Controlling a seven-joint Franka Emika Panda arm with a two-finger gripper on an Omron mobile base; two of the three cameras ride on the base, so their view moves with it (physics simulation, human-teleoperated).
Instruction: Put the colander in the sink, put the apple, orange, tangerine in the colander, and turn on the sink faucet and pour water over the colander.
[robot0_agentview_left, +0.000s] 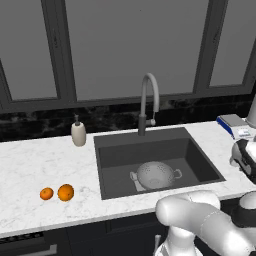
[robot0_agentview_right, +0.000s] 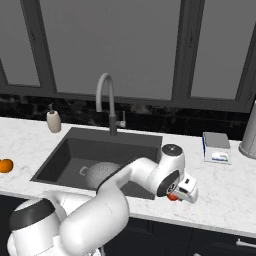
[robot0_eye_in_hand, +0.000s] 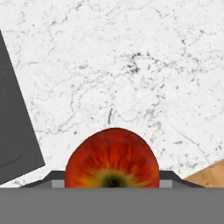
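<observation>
Marble counter (robot0_agentview_right: 220, 190), sink's (robot0_agentview_right: 75, 150) 3 o'clock: hand (robot0_agentview_right: 176, 195) held apple (robot0_eye_in_hand: 112, 158); shallow grip risked dropping it.

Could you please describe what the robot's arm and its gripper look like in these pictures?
The arm is glossy white, built of rounded tubular links with dark grey or black bands and round caps at the joints. The gripper is a small white block; its two dark finger tips are short and angular. No cables are visible.

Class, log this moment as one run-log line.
colander: in sink | gripper: closed on apple, right of sink | orange, tangerine: left counter
</observation>
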